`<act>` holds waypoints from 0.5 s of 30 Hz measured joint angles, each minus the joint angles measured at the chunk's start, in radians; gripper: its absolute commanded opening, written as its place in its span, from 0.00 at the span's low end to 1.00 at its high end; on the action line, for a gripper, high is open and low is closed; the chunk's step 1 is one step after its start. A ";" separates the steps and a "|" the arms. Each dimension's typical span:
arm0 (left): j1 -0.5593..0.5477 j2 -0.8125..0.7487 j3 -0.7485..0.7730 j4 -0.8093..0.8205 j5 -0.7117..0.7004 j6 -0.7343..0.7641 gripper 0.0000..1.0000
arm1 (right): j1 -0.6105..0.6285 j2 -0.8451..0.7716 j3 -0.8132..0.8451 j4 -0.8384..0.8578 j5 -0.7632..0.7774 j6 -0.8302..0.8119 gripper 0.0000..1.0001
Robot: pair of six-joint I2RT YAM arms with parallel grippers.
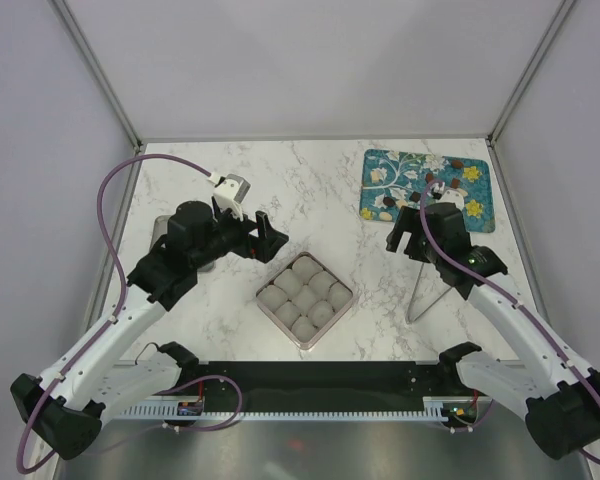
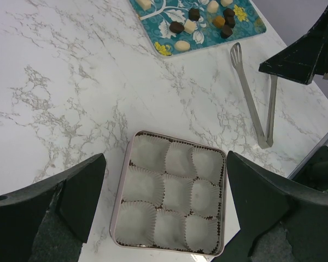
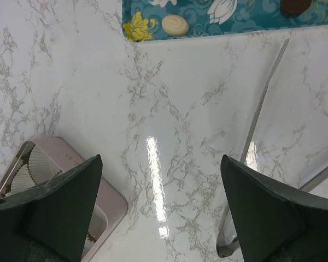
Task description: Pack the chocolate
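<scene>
Left gripper and right gripper both gape open, holding nothing. The pink tin under the left gripper holds nine empty paper cups. All the chocolates lie on the teal mat ahead of the right gripper, so packing seems unstarted.

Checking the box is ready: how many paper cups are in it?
9 paper cups, three rows of three filling the box, all empty. None look hidden.

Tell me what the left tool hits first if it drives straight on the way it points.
The left tool would probably meet the right gripper first, passing above the pink box's paper cups, which lie between its open jaws in the wrist view; depth is unclear.
</scene>
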 measured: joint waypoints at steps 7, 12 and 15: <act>0.000 -0.001 0.000 -0.002 -0.009 0.000 1.00 | 0.000 0.084 0.062 -0.081 0.046 0.018 0.98; 0.000 -0.011 0.000 -0.013 -0.027 0.001 1.00 | 0.000 0.148 0.094 -0.127 0.122 0.035 0.98; 0.000 -0.018 0.000 -0.016 -0.029 0.001 1.00 | -0.013 0.189 0.094 -0.157 0.157 0.056 0.96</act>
